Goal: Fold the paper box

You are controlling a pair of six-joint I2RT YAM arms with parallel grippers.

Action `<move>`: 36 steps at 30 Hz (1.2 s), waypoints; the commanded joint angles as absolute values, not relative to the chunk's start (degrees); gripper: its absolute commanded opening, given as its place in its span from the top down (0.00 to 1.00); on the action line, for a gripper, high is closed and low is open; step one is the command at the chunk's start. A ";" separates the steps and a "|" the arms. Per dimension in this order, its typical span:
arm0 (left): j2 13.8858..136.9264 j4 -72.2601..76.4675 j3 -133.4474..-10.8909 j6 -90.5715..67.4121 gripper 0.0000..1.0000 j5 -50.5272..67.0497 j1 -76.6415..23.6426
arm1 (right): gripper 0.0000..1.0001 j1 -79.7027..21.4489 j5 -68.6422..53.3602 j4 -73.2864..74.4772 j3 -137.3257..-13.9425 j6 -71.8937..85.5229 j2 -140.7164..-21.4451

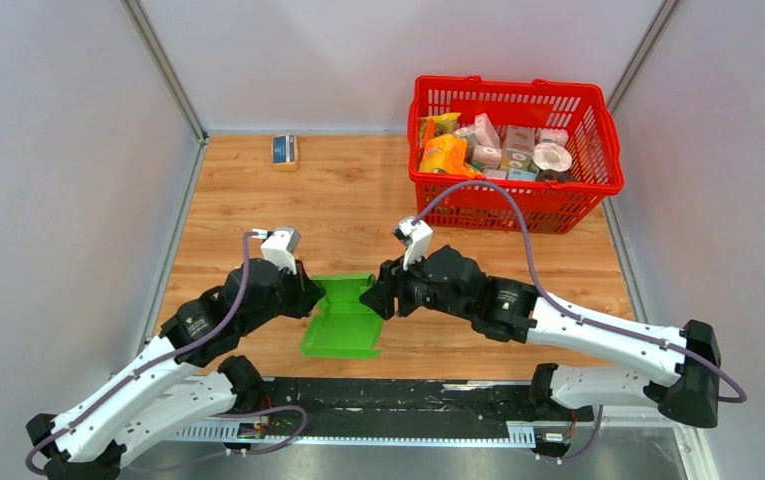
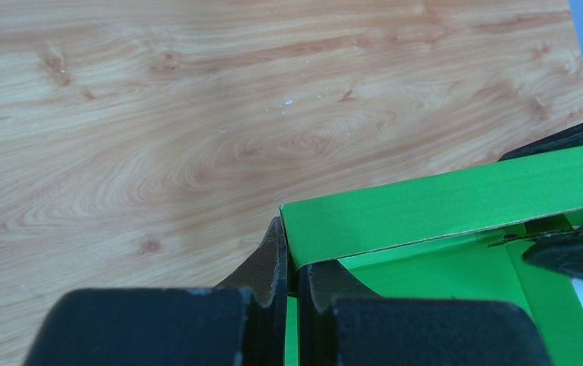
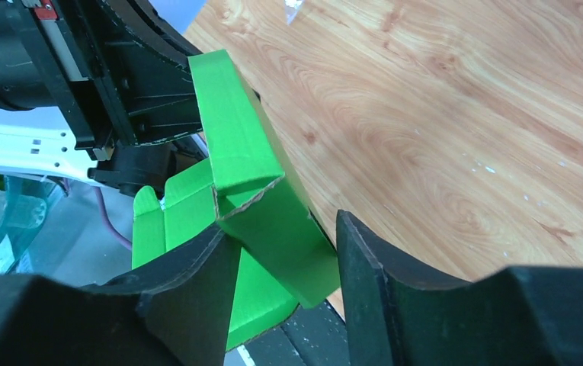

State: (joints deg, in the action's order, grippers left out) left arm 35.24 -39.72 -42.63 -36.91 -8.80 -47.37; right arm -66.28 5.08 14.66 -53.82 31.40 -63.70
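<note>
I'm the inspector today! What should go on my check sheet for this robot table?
Surface: wooden tabletop, light grain.
Job's things: green paper box, partly folded with walls raised, held up in the air between the two arms.
Clutter: small blue-and-tan box at the far left; red basket full of packages at the far right.
Grippers: left gripper shut on a box wall; right gripper has its jaws apart around a folded wall, and whether it presses cannot be told.
Cables: purple cables loop along both arms.
Surroundings: grey walls on three sides.
</note>
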 commanded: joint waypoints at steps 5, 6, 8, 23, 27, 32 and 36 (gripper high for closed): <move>35.86 -41.04 -46.93 -37.88 1.00 -14.32 -49.39 | 0.46 -67.15 9.98 12.47 -56.95 32.51 -66.18; 35.86 -41.31 -46.93 -38.23 1.00 -15.02 -49.48 | 0.46 -67.24 11.85 13.70 -57.48 32.78 -66.27; 35.95 -42.01 -47.11 -38.41 1.00 -16.78 -49.57 | 0.42 -67.24 13.01 15.38 -57.74 30.87 -66.18; 36.56 -46.67 -49.04 -30.07 1.00 -16.35 -49.48 | 0.29 -59.25 -16.31 14.86 -51.16 16.35 -56.87; 35.95 -45.62 -48.87 -28.83 1.00 -13.37 -49.48 | 0.41 -55.02 -26.71 13.36 -50.36 13.37 -57.91; 35.86 -42.28 -47.82 -27.51 1.00 -7.57 -49.48 | 0.46 -55.02 -32.59 11.08 -49.92 10.46 -59.33; 35.77 -39.47 -46.76 -26.98 1.00 -3.43 -49.48 | 0.48 -55.11 -35.76 8.09 -49.66 11.42 -60.29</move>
State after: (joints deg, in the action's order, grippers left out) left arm 36.21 -44.56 -46.57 -29.02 -8.97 -49.41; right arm -55.00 -28.99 14.15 -49.84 12.93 -59.72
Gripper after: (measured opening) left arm 0.033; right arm 0.527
